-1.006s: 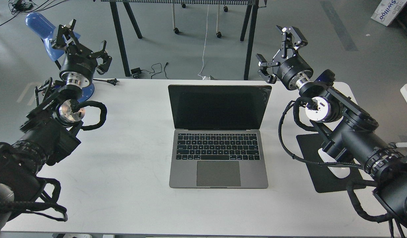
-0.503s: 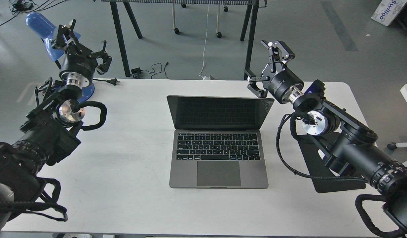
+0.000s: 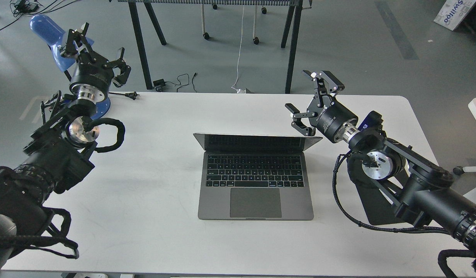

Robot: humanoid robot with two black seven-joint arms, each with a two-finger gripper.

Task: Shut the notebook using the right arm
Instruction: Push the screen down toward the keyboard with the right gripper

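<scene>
Notebook [image 3: 256,175] lid tipped way forward
Right gripper [image 3: 313,104] spread wide at its top right corner; left gripper [image 3: 94,54] open too.

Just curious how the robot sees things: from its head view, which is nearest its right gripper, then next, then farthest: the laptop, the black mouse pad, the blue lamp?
From the right gripper:
1. Laptop, touching or just below-left.
2. Black mouse pad, lower right, under the arm.
3. Blue lamp, far left, its base on the table.

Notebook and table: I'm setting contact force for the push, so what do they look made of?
The notebook looks like matte grey metal, by its even sheen and thin edges; keys seem black plastic. The table looks like a smooth white laminate, though that is uncertain.
</scene>
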